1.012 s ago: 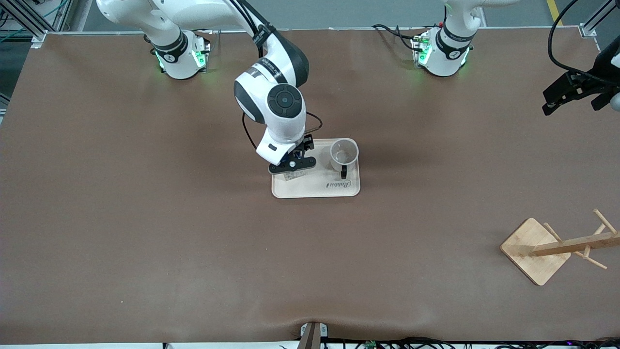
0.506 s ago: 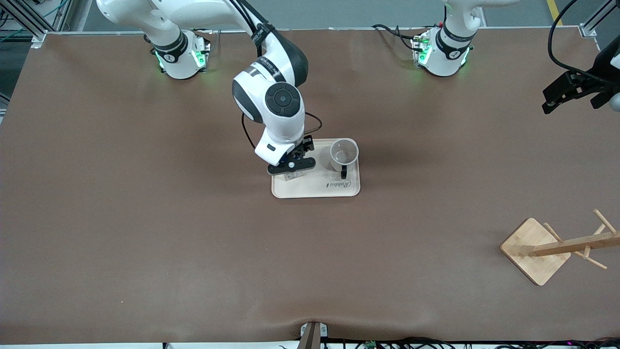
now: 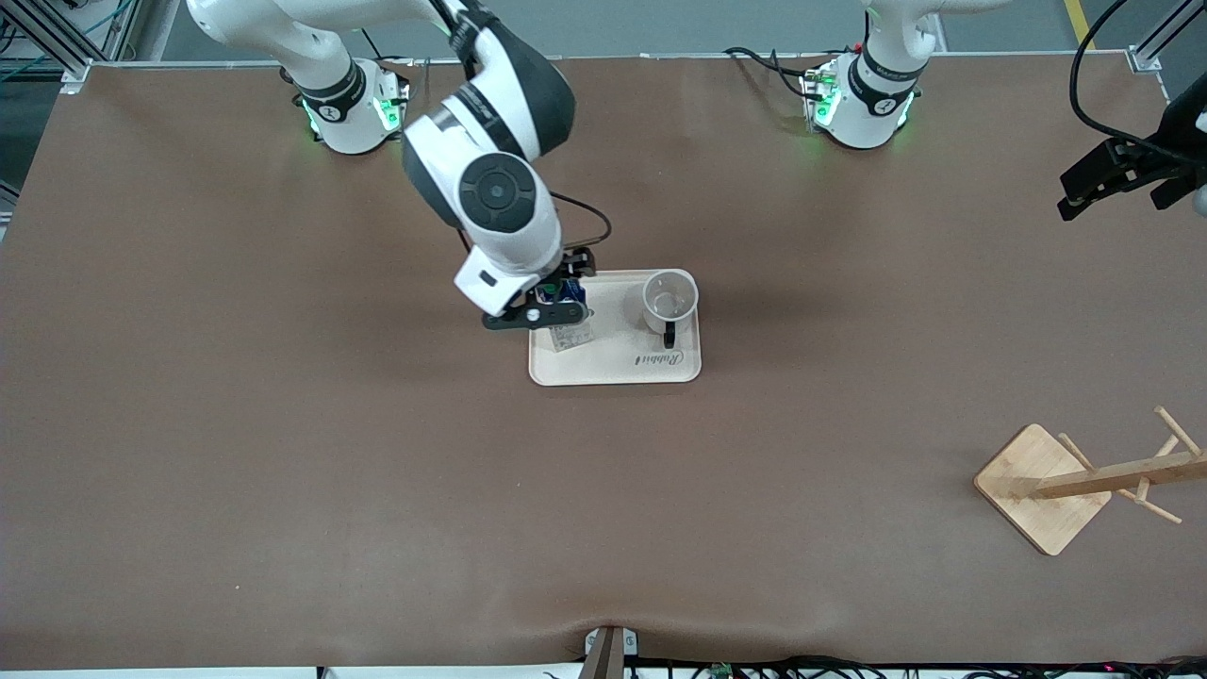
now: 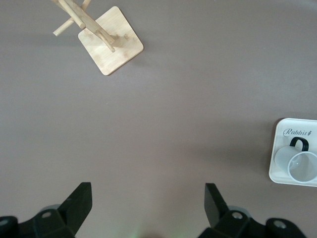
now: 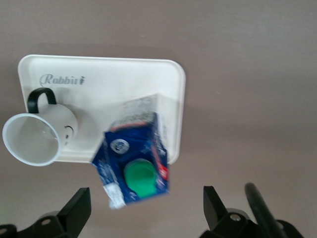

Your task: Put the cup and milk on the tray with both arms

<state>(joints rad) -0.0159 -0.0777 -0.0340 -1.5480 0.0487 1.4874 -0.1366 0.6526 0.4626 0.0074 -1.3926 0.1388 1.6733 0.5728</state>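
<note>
The cream tray (image 3: pixel 613 363) lies mid-table. The white cup (image 3: pixel 669 300) stands on it toward the left arm's end, black handle toward the front camera. The blue and white milk carton (image 3: pixel 569 330) stands on it toward the right arm's end. My right gripper (image 3: pixel 539 304) hangs open above the milk and holds nothing. In the right wrist view the milk (image 5: pixel 136 161) with its green cap sits between and below the open fingers (image 5: pixel 74 208), with the cup (image 5: pixel 37 136) and tray (image 5: pixel 99 69) beside it. My left gripper (image 3: pixel 1099 179) waits open and high at the left arm's end of the table.
A wooden rack (image 3: pixel 1042 486) with pegs stands near the front camera at the left arm's end; it also shows in the left wrist view (image 4: pixel 106 44). The left wrist view shows the tray (image 4: pixel 292 134) and cup (image 4: pixel 299 163) at its edge.
My right gripper has risen and shifted toward the right arm's end, uncovering the milk, which stays standing on the tray. The left arm has not moved.
</note>
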